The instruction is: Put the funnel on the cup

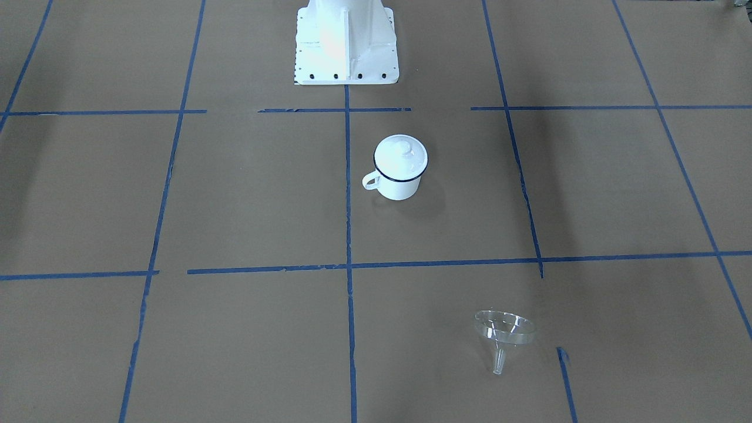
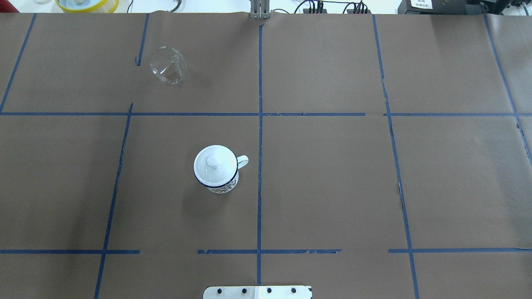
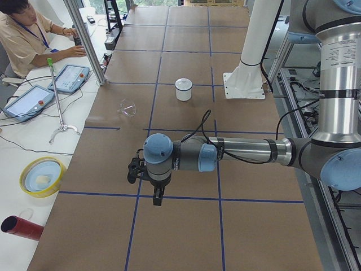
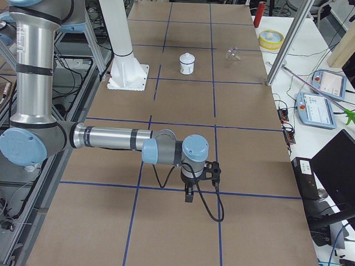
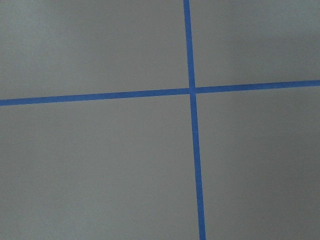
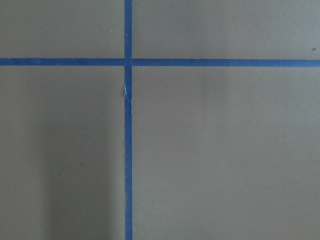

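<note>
The cup [image 1: 399, 183] is a white mug with a dark blue rim that stands upright near the table's middle, its handle [image 2: 242, 161] toward the centre line. A round white knobbed lid [image 2: 215, 164] sits on top of it. The clear funnel [image 1: 504, 332] lies tilted on the brown paper far from the robot, on the robot's left side [image 2: 168, 66]. Both show small in the exterior left view, cup [image 3: 183, 90] and funnel [image 3: 128, 108]. My left gripper [image 3: 157, 197] and right gripper [image 4: 189, 195] hang over the table's two ends, far from both. I cannot tell if they are open or shut.
The white robot base [image 1: 345, 41] stands at the table's near edge. Blue tape lines [image 2: 259, 124] grid the paper. Off the far edge are a yellow bowl [image 3: 40, 176], a red cylinder [image 3: 20, 227], tablets [image 3: 69, 78], metal posts [image 3: 84, 39] and a seated operator [image 3: 22, 34].
</note>
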{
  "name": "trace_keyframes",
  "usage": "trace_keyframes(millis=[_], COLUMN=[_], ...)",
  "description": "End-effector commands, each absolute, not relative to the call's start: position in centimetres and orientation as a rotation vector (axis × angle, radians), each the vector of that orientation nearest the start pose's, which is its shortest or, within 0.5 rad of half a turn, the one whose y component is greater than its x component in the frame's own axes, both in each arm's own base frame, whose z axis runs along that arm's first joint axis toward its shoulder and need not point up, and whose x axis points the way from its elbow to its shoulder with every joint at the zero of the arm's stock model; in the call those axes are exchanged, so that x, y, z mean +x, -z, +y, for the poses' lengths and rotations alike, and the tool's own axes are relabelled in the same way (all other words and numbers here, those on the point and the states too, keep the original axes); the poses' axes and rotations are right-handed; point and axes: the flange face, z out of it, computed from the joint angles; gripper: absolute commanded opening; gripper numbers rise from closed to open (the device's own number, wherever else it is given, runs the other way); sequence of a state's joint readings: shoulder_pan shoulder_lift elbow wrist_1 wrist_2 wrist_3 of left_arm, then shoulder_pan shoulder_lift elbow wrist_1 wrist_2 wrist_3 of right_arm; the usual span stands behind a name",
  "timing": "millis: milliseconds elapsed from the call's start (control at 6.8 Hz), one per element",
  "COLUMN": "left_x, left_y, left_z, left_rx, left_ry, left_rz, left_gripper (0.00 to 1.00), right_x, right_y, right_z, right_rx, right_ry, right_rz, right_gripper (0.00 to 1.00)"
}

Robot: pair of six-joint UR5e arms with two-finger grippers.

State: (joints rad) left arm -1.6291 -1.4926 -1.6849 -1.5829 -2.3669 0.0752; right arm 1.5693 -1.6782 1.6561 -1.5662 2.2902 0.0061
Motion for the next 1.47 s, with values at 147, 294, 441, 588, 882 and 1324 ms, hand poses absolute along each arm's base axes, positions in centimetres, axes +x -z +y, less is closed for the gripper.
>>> trace_keyframes(millis=[147,294,441,588,882,1324], left_x=[-8.9,-8.7,-8.1,-8.3,-4.1,12.0], left_y=[-63.0,-60.3,-56.5,-49.4,-41.7,-30.7], left_z=[-45.9,-46.8,-49.5,-54.2,-57.0,-55.8], left_rx=[0.12,0.176,0.253,0.416,0.642,0.512], left_ry=[-0.044,-0.068,-0.111,-0.184,-0.307,-0.052], left_rz=[0.79,0.784,0.78,0.758,0.778,0.959], left_gripper=[1.0,1.0,1.0,1.0,1.0,1.0], right_x=[6.7,6.7,6.7,6.7,6.7,6.7], right_y=[-67.0,-67.0,-67.0,-67.0,-67.0,-67.0], right_z=[-44.5,-44.5,-44.5,-44.5,-44.5,-44.5], right_rx=[-0.019,-0.019,-0.019,-0.019,-0.019,-0.019], right_ry=[-0.01,-0.01,-0.01,-0.01,-0.01,-0.01], right_rz=[-0.719,-0.719,-0.719,-0.719,-0.719,-0.719], right_gripper=[1.0,1.0,1.0,1.0,1.0,1.0])
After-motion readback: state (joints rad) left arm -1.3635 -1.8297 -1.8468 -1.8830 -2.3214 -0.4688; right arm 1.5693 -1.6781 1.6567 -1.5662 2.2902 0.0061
